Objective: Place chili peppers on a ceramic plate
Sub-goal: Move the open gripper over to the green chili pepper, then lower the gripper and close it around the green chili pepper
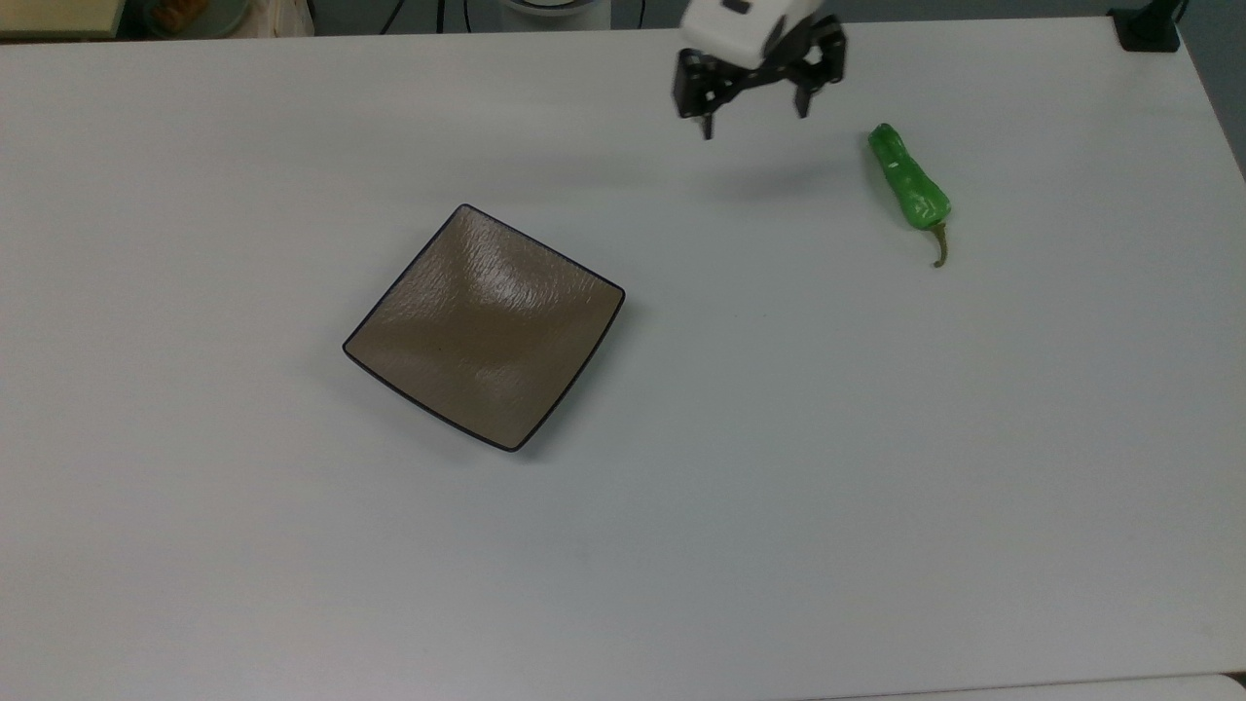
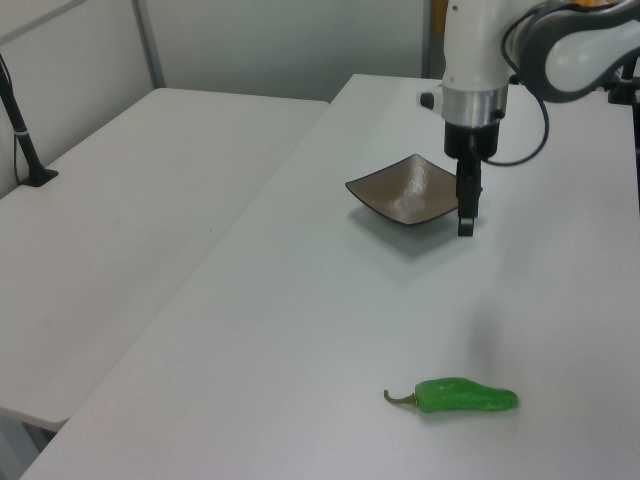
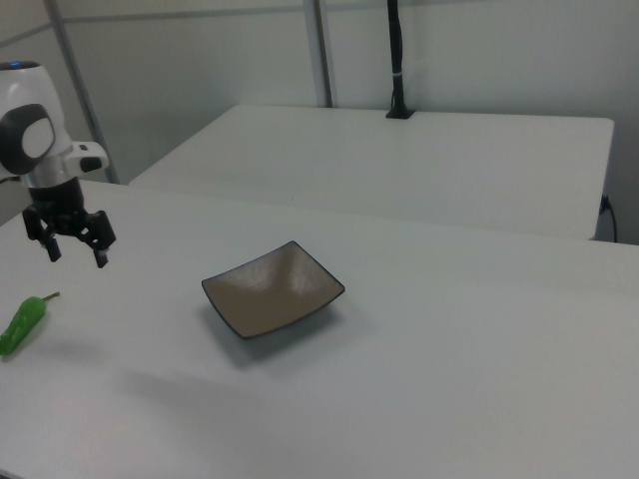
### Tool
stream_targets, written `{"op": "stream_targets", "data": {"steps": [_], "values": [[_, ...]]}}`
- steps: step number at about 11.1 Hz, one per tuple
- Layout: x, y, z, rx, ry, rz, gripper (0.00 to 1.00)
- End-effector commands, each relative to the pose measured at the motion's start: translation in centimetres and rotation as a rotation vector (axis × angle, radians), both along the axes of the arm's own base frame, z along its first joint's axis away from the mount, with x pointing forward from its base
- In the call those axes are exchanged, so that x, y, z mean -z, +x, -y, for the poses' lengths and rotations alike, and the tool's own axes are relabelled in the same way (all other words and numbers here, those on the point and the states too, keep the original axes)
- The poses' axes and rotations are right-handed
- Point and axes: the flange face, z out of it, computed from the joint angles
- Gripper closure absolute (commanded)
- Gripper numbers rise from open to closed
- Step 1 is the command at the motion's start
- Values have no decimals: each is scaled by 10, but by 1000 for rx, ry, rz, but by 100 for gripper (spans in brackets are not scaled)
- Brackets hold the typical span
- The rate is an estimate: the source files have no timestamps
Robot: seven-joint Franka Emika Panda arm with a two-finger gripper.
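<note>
A bright green chili pepper [image 1: 908, 183] with a thin brown stem lies on the white table at the top view's upper right, also seen at the left view's bottom as the pepper [image 2: 465, 396] and at the right view's left edge as the pepper [image 3: 24, 323]. The square brown ceramic plate [image 1: 487, 326] sits empty left of centre; it shows as the plate [image 2: 410, 190] and the plate [image 3: 274, 290]. My gripper [image 1: 754, 117] hangs open above the table, between plate and pepper, closer to the pepper, holding nothing. It appears as the gripper [image 2: 465, 215] and the gripper [image 3: 73, 249].
The white table [image 1: 681, 487] spreads wide around both objects. A second white table [image 2: 150, 200] stands beside it. A black post base [image 1: 1149, 29] sits at the top view's upper right corner.
</note>
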Motion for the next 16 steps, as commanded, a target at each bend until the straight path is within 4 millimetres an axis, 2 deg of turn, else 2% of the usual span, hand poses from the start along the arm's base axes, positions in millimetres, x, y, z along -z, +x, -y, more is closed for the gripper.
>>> {"op": "stream_targets", "data": {"steps": [1, 2, 3, 5, 6, 7, 9, 11, 12, 14, 15, 16], "values": [[7, -24, -68, 22, 54, -1, 0], [25, -29, -95, 33, 70, 11, 0], [38, -31, -112, 24, 90, 30, 0], [64, -31, -131, 7, 110, 45, 0], [80, -37, -149, -14, 127, 58, 0], [94, -38, -153, -19, 120, 44, 0], [106, -43, -166, -32, 121, 34, 0], [137, -51, -178, -31, 85, -1, 0], [143, -52, -187, -44, 82, -3, 0], [148, -52, -188, -47, 76, -6, 0], [149, -52, -189, -50, 79, 0, 17], [152, -52, -189, -53, 75, 2, 52]]}}
